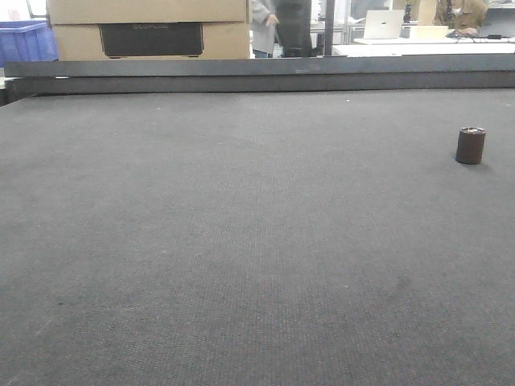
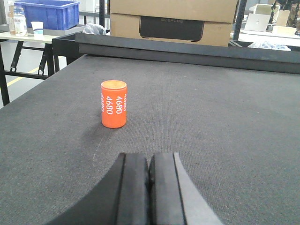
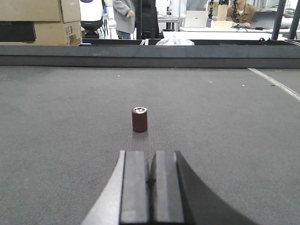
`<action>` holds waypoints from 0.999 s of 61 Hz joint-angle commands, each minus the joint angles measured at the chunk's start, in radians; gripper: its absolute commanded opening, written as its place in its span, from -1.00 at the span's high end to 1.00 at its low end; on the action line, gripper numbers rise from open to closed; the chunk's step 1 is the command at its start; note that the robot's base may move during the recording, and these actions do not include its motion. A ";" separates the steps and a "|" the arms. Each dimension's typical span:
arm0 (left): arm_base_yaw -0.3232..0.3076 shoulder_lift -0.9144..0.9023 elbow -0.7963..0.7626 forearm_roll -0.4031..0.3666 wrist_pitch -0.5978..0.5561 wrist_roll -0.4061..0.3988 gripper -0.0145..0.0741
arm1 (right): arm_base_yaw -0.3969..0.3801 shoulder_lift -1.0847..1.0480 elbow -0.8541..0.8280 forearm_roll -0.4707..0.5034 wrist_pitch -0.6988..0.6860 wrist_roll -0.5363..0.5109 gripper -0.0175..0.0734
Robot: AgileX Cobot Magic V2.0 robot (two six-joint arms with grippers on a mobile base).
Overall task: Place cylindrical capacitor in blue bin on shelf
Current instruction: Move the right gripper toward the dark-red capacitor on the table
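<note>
Exterior front-facing view first: we see a broad dark grey mat [image 1: 241, 241] filling nearly the whole picture, with a dark raised rail [image 1: 257, 76] running along its far edge. Behind the rail are stacked cardboard boxes [image 1: 149, 28]. A blue crate [image 1: 24, 40] sits at the far left, and we see it again in the left wrist view, resting on a side table beyond the mat's left corner. Further back on the right an open laptop [image 1: 383, 24] stands on a white desk.

The left gripper [image 2: 149, 161] shows at the bottom of its own camera. Its two black fingers are pressed together with nothing between them, low over the mat. The right gripper [image 3: 151, 159] looks the same in its camera: fingers closed against each other, holding nothing.

Ahead of the left gripper and a little to its left, an orange cylinder [image 2: 114, 104] stands upright on the mat, with "4680" printed in white down its side.

The cylindrical capacitor [image 3: 139, 119] is the smallest thing we can make out. It is dark brown with a shiny pale top. It stands upright on the mat, slightly left of the right gripper's line and clear of its fingertips. In the front-facing view it stands alone near the mat's right edge, toward the far side.
</note>
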 commanded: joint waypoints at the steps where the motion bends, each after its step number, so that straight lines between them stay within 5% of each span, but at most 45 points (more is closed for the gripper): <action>1: 0.004 -0.004 -0.003 -0.004 -0.016 -0.002 0.92 | 0.003 -0.003 0.000 -0.007 -0.021 -0.001 0.95; 25: 0.004 -0.004 -0.003 -0.004 -0.021 -0.002 0.92 | 0.003 -0.003 0.000 -0.007 -0.021 -0.001 0.95; 61: 0.004 -0.004 -0.003 -0.004 -0.289 -0.002 0.92 | 0.003 -0.003 0.000 -0.007 -0.132 -0.001 0.95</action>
